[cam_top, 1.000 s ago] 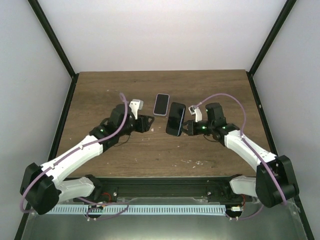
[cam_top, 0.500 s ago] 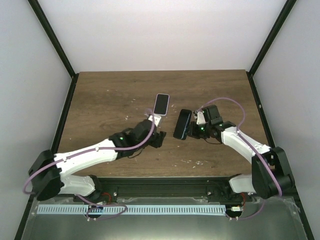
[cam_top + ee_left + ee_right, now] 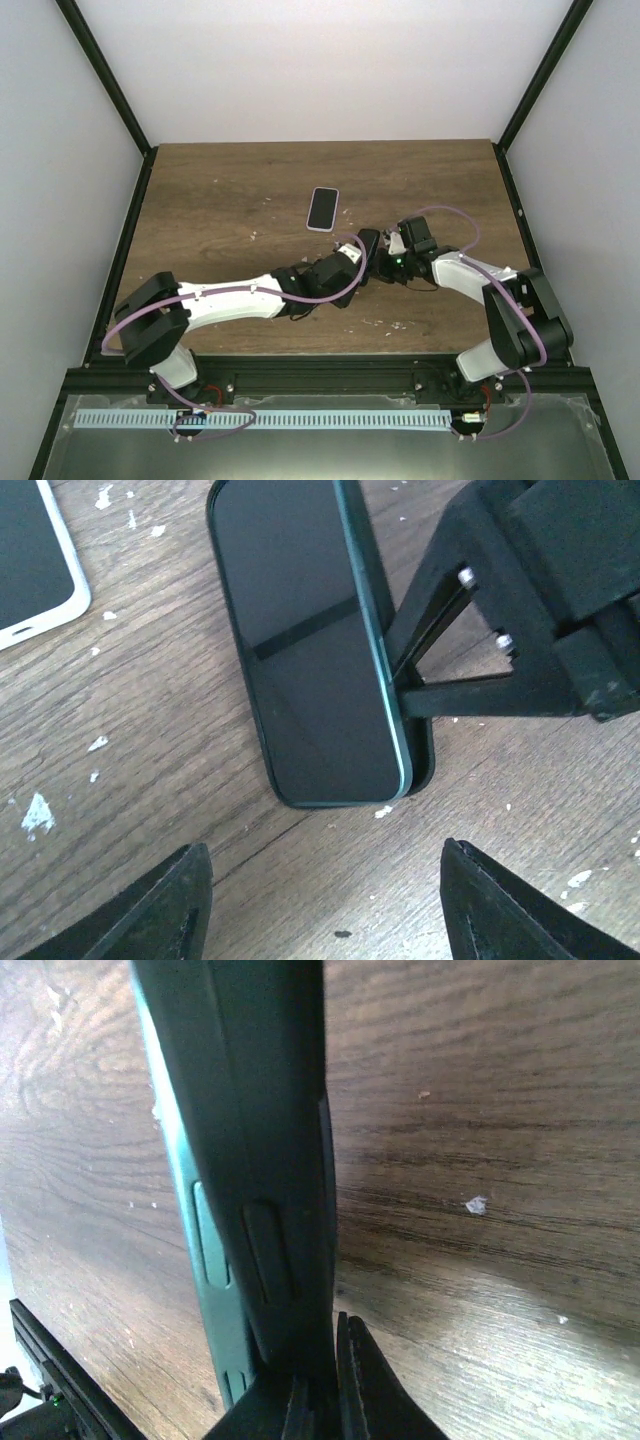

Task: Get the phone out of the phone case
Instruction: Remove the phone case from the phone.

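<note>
One phone (image 3: 322, 208), black glass with a pale lilac rim, lies flat on the table, far of both grippers and untouched; the left wrist view shows only its corner (image 3: 25, 560). My right gripper (image 3: 380, 262) is shut on the long edge of the other black phone (image 3: 368, 248), which has a teal side band and a dark phone case and stands tilted up on its edge. In the left wrist view this black phone (image 3: 300, 650) lies just ahead of my left gripper (image 3: 330, 920), which is open and empty above the wood, a little short of the phone's end.
The brown wooden table (image 3: 220, 200) carries small white flecks. Black frame posts and pale walls close in both sides. My two arms meet at the table's middle right, the left arm (image 3: 230, 298) stretched across the near half.
My left arm has swung right, from beside the pale-rimmed phone to the other black phone. My right gripper has drawn that black phone nearer and tipped it up on edge.
</note>
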Controlling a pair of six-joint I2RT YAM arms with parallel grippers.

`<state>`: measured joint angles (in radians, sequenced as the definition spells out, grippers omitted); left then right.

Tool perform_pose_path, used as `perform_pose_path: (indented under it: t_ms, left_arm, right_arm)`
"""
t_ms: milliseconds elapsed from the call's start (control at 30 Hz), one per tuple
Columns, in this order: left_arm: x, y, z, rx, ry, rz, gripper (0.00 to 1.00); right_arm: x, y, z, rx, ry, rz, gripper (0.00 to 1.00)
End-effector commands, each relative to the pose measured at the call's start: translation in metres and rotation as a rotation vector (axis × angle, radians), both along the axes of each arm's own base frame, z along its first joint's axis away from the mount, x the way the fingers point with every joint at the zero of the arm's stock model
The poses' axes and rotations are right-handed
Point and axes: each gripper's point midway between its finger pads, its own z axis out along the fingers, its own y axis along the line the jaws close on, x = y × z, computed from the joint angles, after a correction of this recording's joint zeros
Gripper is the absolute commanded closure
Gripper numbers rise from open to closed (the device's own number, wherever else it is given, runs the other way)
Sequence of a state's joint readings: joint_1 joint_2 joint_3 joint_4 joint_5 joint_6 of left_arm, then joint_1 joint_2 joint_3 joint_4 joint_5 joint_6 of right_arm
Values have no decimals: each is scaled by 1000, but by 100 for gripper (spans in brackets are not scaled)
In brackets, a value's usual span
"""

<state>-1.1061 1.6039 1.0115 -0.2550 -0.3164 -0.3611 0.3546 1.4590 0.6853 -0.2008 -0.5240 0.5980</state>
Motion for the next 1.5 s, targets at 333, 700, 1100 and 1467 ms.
perform_pose_path:
  t_ms: [333,700,1100,1467]
  left_arm:
    - [9,-27,-21,126,-84,-171,48]
    - [31,-16,-34,336,-156,-140,62]
    - [34,-11,-50,471,-182,-168,55]
    - [31,2,-63,582,-234,-124,57]
  right_arm:
    - [5,27,-14,114,94,117,99]
    - [1,30,-24,122,143,145,99]
    - [-2,32,-25,138,157,152,99]
    - [-2,32,-20,156,162,149,99]
